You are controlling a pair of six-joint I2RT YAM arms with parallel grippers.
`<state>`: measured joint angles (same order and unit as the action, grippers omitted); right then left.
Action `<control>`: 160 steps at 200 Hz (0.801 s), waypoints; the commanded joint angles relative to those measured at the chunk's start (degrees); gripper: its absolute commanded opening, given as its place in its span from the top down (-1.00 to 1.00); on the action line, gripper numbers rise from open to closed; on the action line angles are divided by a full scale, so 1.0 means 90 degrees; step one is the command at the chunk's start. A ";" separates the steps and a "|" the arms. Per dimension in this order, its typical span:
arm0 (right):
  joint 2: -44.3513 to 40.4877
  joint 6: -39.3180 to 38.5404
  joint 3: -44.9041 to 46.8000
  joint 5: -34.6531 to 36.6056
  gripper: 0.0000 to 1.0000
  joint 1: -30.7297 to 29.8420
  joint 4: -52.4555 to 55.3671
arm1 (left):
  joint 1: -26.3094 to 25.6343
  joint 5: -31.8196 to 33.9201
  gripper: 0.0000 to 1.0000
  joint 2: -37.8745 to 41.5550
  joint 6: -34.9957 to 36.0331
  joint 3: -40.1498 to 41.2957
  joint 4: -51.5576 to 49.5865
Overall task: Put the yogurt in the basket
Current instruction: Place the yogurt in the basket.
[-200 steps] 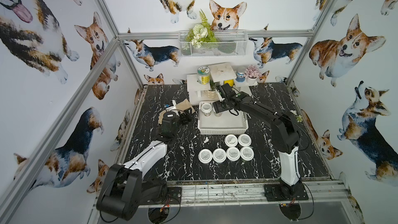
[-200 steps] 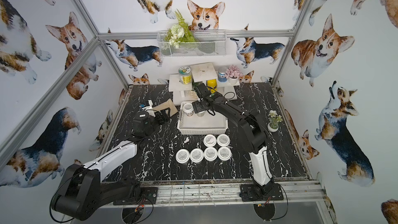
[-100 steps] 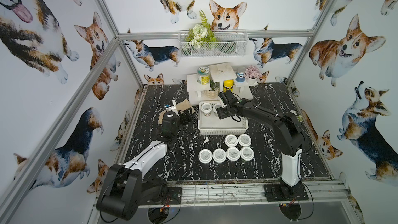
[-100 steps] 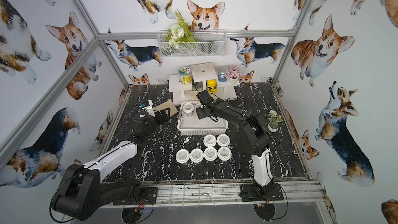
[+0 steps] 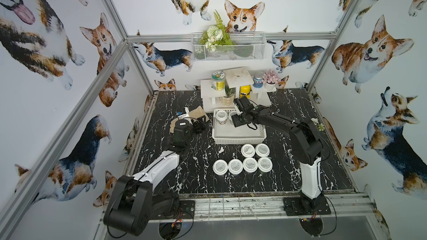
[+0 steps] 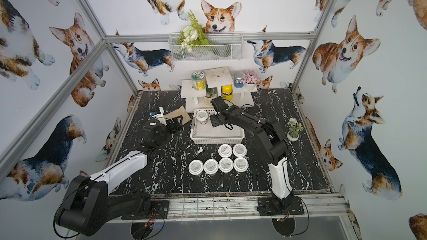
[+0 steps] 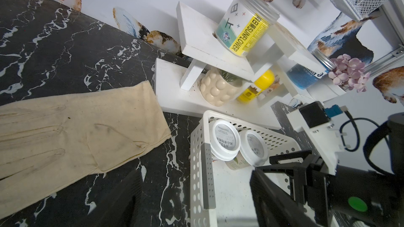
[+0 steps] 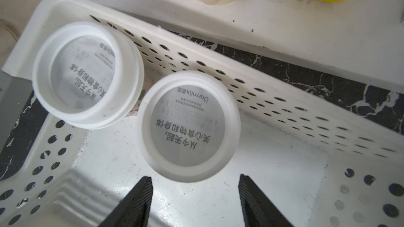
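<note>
Our right jaws stand released, left jaws unclear; the yogurt (image 8: pixel 188 125) just ahead seems light, stiff, slippery: we grip its lid rim (image 8: pixel 232 119).

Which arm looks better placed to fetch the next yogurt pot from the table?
Probably the right: the right gripper hangs open and empty over the basket, just beyond the six yogurts on the table. The left gripper sits off beside the basket, by the glove.

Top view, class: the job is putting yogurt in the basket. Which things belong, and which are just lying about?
Job: white basket; six yogurt jars outside it; two yogurt jars inside.
Lying about: glove; yellow bottle; sunflower jar; pink flowers.
</note>
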<state>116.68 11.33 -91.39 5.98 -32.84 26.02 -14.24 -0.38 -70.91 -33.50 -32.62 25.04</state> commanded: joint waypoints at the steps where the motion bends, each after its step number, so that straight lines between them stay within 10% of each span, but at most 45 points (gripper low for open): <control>1: 0.0083 -0.0068 -0.0127 -0.0106 -0.36 0.0006 -0.0137 | 0.0001 -0.0036 -0.66 -0.0011 0.0037 -0.0045 0.0187; 160: 0.0437 -0.0148 -0.0536 -0.0098 -0.35 0.0045 0.0004 | 0.0003 -0.0055 -0.66 -0.0040 0.0040 -0.0065 0.0187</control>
<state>120.20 10.37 -95.53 4.69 -32.60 26.44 -14.24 -0.38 -71.00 -33.32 -32.67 25.04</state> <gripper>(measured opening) 0.672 0.828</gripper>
